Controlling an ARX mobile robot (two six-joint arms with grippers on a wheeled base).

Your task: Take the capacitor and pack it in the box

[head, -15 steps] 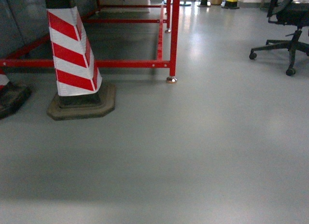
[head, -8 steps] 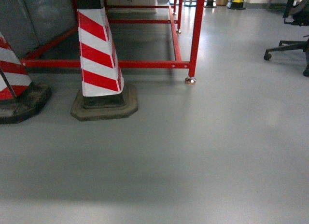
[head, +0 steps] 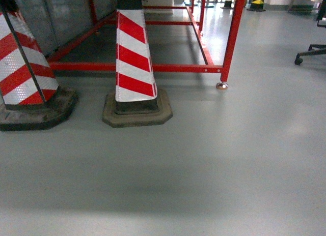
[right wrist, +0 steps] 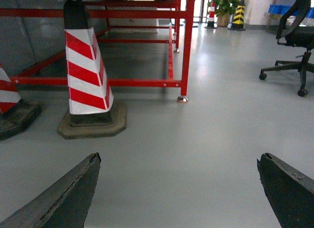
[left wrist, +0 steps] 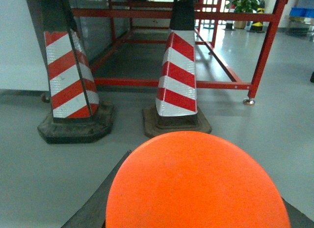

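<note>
Fingers of the right gripper stand wide apart and hold nothing; two dark tips show at the bottom corners, both cut off by the edge. Left fingers are hidden behind one orange disc, so I cannot tell their state. Beyond, on the grey floor, stand two red-and-white cones, the left one partly cut off. Behind them is one red metal frame. One office chair stands at right. One yellow-and-black cone stands far back beside a potted plant. Box and capacitor appear in no view.
</note>
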